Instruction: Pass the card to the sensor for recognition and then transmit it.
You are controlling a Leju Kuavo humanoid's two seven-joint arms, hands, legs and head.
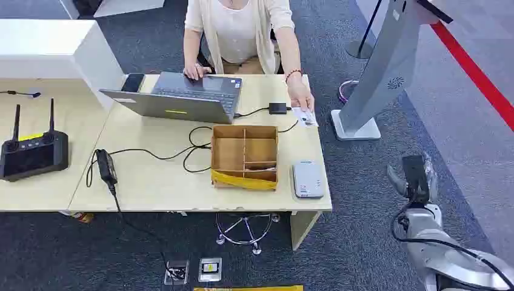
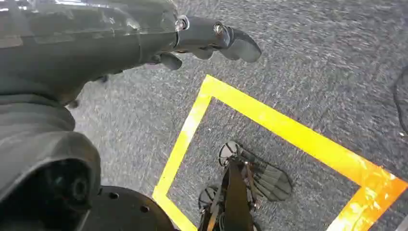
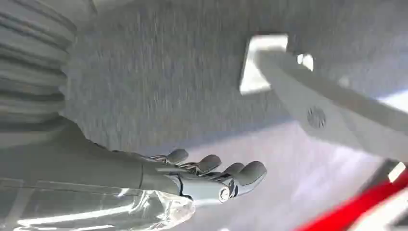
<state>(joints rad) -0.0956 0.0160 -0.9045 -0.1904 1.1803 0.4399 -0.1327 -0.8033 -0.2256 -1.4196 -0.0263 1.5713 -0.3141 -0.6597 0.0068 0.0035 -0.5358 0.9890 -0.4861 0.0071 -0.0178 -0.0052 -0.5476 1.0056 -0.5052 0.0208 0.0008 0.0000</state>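
A person seated behind the table holds a white card (image 1: pixel 305 116) flat at the table's far right edge, their hand (image 1: pixel 300 97) resting on it. The sensor, a flat grey-white reader (image 1: pixel 308 179), lies near the table's front right corner. My right hand (image 1: pixel 414 177) is raised over the carpet to the right of the table, well short of the card. Its fingers (image 3: pixel 211 174) are stretched out and hold nothing. My left hand (image 2: pixel 211 41) hangs over the floor with its fingers apart and nothing in them.
A cardboard box with compartments (image 1: pixel 244 155) stands left of the reader. A laptop (image 1: pixel 182 98), cables and a power adapter (image 1: pixel 106 166) lie further left, with a black controller (image 1: pixel 33 154) on the adjoining table. A grey kiosk stand (image 1: pixel 388 73) rises right of the table (image 1: pixel 157 194).
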